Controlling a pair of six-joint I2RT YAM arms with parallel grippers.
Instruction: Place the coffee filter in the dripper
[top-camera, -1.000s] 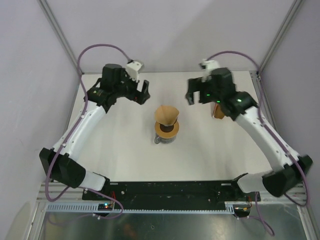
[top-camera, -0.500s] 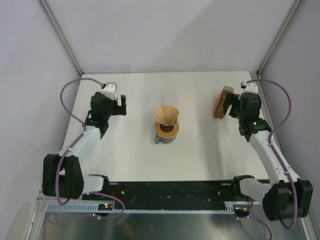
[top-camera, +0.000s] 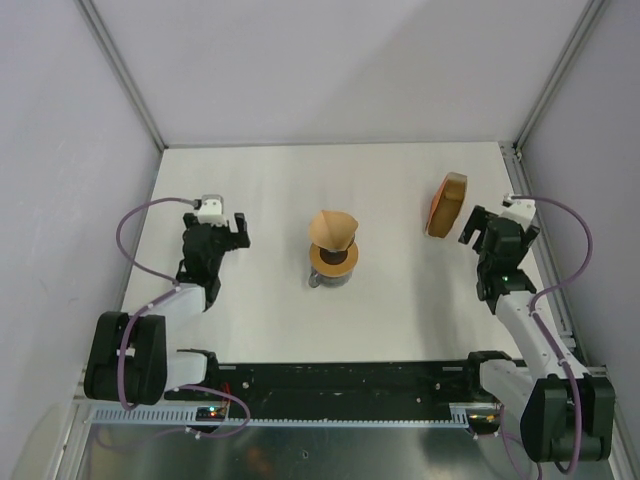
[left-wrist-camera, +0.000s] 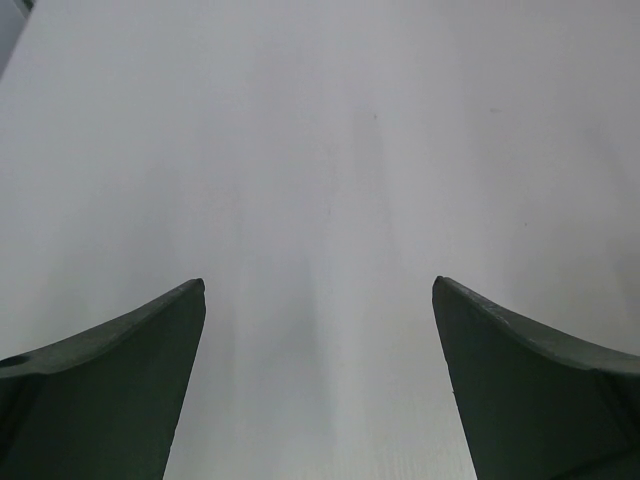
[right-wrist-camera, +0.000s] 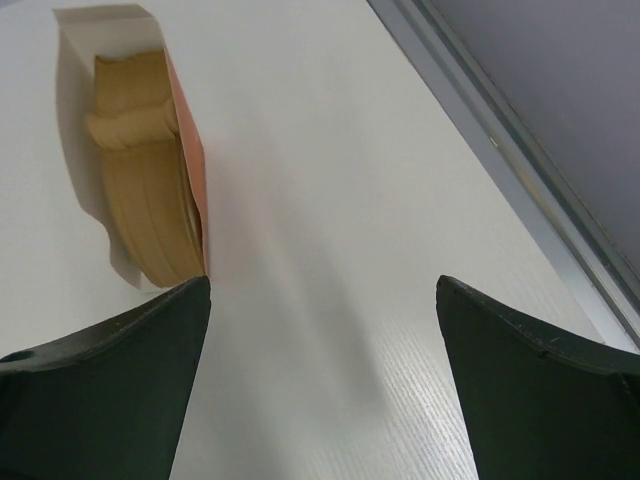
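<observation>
Now that both arms have drawn back over the table (top-camera: 400, 300), the left gripper (top-camera: 228, 226) and right gripper (top-camera: 495, 222) gape wide and empty, leaving the coffee filter (top-camera: 333, 228) mid-table just beyond the jug (top-camera: 328, 276), probably already placed, though the dripper is indiscernible.

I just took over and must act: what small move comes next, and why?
Probably swing the left gripper toward centre for a wrist view. Both it and the right gripper stand open and empty, and the coffee filter sits as a cone by the brown ring, but the dripper cannot be made out from above.
</observation>
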